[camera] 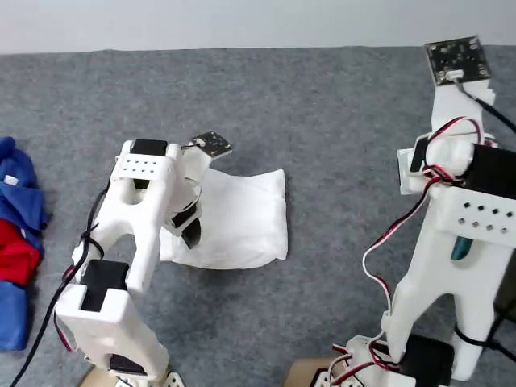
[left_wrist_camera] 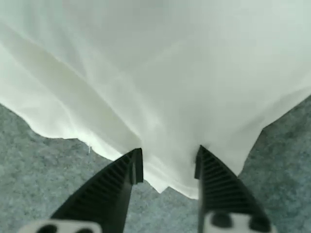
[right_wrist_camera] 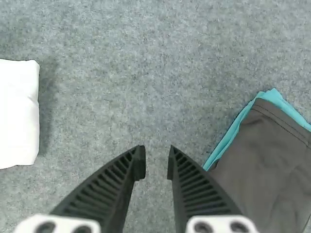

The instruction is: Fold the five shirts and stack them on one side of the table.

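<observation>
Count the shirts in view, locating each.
5: white shirt mid-table; blue shirt and red shirt heaped at far left; grey shirt over teal shirt by the right end effector. More may be hidden.

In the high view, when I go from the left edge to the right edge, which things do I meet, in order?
Pile of blue and red shirts → left arm → folded white shirt → right arm.

surface: grey felt covering (camera: pixel 322 105) | backdrop: pale wall (camera: pixel 242 24) along far edge
</observation>
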Robot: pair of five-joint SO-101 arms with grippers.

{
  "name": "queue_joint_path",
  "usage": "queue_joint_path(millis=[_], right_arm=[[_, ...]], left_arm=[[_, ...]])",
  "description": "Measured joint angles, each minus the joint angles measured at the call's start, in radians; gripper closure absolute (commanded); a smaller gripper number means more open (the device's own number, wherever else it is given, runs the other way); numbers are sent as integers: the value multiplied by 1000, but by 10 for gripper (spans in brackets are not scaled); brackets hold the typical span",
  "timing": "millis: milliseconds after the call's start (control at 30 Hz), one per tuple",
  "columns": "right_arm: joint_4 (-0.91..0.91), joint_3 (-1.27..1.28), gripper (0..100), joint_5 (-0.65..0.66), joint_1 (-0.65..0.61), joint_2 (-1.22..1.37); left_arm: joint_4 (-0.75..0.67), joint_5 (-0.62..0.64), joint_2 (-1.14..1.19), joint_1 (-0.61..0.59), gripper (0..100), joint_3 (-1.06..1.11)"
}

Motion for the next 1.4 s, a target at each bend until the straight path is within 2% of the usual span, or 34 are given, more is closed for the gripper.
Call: queue_joint_path(millis=[200,500,733,1167,1400], right_arm=[[0,0,905,0,0,0],[0,0,905,0,0,0],[0,0,905,0,0,0],[0,0,905,0,0,0],[0,0,905,0,0,0]], left_arm=[[9,0,32,41,995,0],[112,0,29,81,995,-38],[213,0,-98,86,995,-81],[219,-2,-489,106,995,318],[172,0,-531,74,995,390]])
